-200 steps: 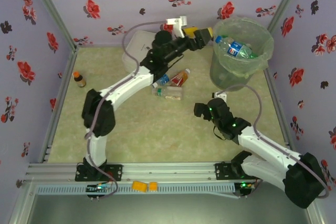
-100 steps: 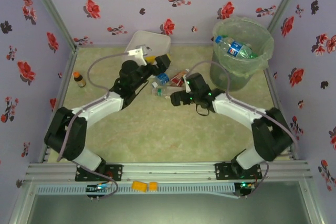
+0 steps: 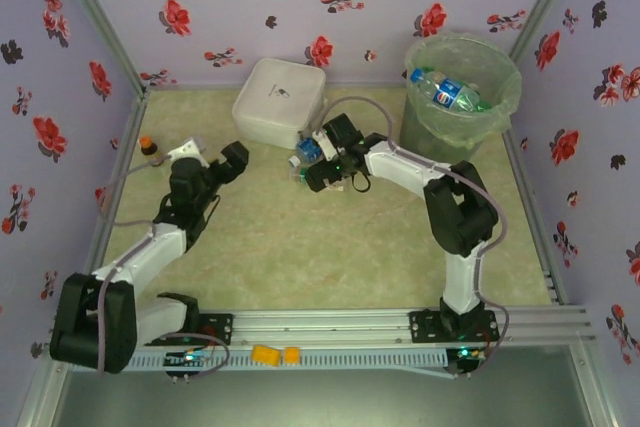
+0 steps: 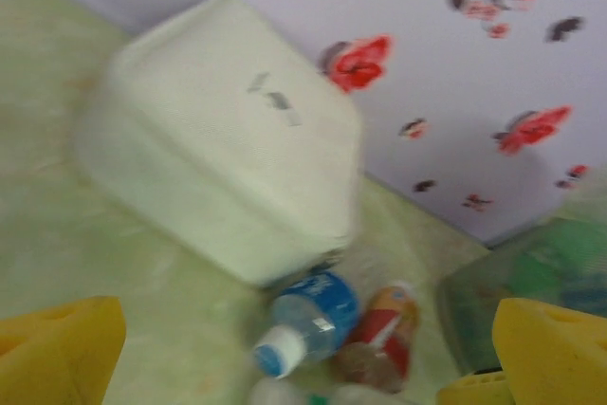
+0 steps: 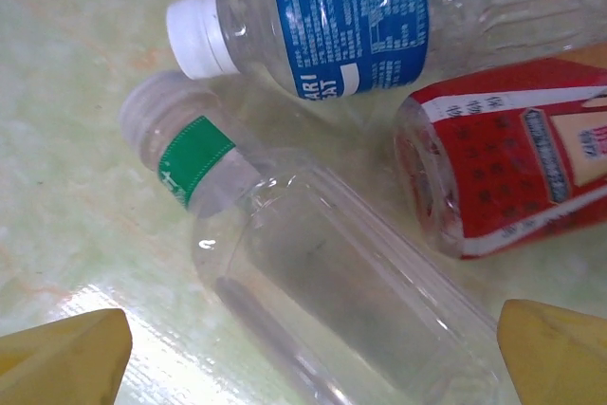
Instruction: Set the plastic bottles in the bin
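The pale green table [image 3: 300,257] carries a white lidded box [image 3: 279,100] at the middle of its far edge, the bin [image 3: 432,145] in its far right corner, a small brown bottle [image 3: 150,151] by its left edge, and, lying together just in front of the box, a blue-labelled bottle [image 5: 341,16], a red-labelled bottle [image 5: 512,173] and a clear bottle [image 5: 322,301].

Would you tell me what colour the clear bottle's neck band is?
Green; the neck band shows best in the right wrist view.

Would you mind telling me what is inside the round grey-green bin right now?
A blue-labelled clear bottle lies on top inside the bin, which has a clear bag liner. Something green beneath that bottle is partly covered.
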Motion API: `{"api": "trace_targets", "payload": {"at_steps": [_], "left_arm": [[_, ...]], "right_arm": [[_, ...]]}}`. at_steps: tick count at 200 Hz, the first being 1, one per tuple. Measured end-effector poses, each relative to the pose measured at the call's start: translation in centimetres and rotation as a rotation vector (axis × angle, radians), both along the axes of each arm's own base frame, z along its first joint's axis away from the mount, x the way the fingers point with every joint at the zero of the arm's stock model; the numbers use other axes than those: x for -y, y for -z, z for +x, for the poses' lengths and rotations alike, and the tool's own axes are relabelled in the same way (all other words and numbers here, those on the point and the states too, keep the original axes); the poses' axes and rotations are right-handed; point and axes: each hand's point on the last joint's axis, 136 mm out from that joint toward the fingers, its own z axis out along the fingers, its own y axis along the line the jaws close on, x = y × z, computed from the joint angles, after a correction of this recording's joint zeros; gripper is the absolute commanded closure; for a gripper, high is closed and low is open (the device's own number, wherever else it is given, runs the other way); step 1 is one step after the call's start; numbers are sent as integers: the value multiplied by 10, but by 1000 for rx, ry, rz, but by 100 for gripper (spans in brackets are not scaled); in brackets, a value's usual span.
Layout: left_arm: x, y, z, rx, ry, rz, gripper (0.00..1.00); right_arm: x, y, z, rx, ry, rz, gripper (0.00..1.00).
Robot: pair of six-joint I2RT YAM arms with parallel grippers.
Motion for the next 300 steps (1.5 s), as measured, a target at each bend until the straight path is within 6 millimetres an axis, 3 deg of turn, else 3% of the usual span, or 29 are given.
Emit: {"api": "trace_targets", "payload": {"at_steps": [26, 108, 191, 257, 300], "left_arm": [[-16, 10, -7, -44, -41, 8, 0], [-15, 10, -9, -71, -35, -3, 0], [-14, 3, -12, -52, -30, -20, 0], [-21, 2, -23, -36, -45, -23, 0], [-35, -9, -31, -5, -91, -23, 0]], "right_arm": [[-2, 11, 0, -19, -22, -38, 0], [-24, 22, -41, -65, -133, -111, 0], [-22, 35, -69, -130, -163, -148, 0], [-22, 34, -69, -123, -163, -159, 2], [-28, 22, -57, -86, -165, -164, 3]]}}
